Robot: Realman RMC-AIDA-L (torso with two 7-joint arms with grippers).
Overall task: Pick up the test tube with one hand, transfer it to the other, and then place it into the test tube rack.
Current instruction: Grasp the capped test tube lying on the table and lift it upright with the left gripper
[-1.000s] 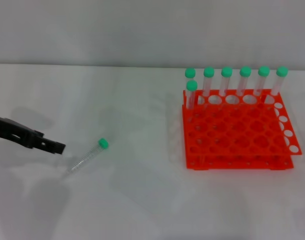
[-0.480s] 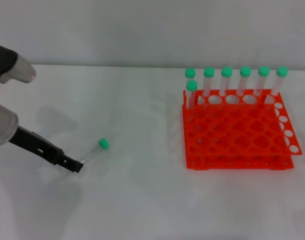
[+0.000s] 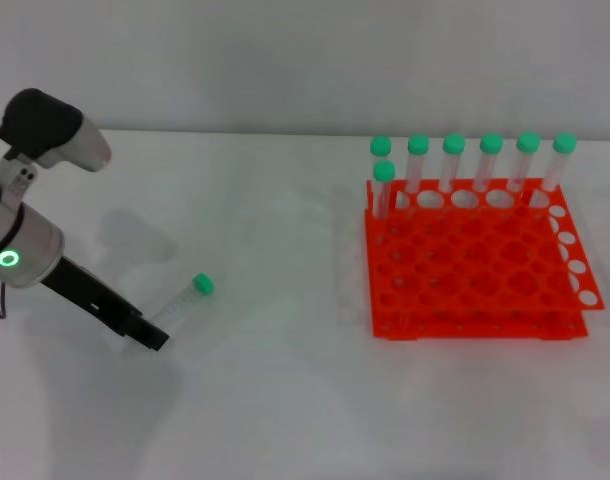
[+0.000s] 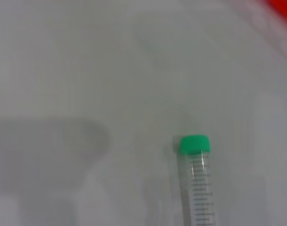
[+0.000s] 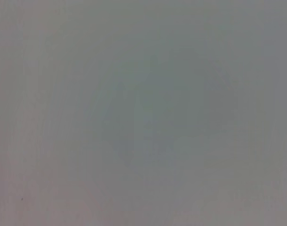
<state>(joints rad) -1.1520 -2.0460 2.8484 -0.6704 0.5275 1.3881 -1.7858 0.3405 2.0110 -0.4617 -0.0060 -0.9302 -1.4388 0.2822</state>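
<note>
Test tube task, status: white table (image 3: pixel 285 400) spans the whole head view, grey wall (image 3: pixel 285 60) behind it. Test tube rack (image 3: pixel 475 262) sits on the table on my right side, orange-red, top plate full of round holes, mostly unfilled. Seven capped tubes (image 3: pixel 490 165) stand upright in it: six in a line along the far edge, one more just in front of the leftmost of those. A red sliver of the rack also shows in a corner of my left wrist view. My left arm (image 3: pixel 25 250) comes in from the left edge, silver-grey with the green ring lit, black forearm angled down toward the table. My left gripper (image 3: pixel 150 335) is low at the table surface, right at the tapered end of the test tube (image 3: pixel 180 305). That tube lies on the table on my left side, well apart from the rack, green cap pointing away from the gripper, up and to the right in the head view. Left wrist view shows the same tube (image 4: pixel 197 183) lengthwise, cap (image 4: pixel 195 144) at its far end, printed graduation marks down the clear body, the lower part cut off at the frame edge. Jaw state on the left: cannot tell, fingers not resolved in either view. Contact with the tube: cannot tell either. Right gripper: not visible anywhere; right wrist view shows only a blank grey field.
</note>
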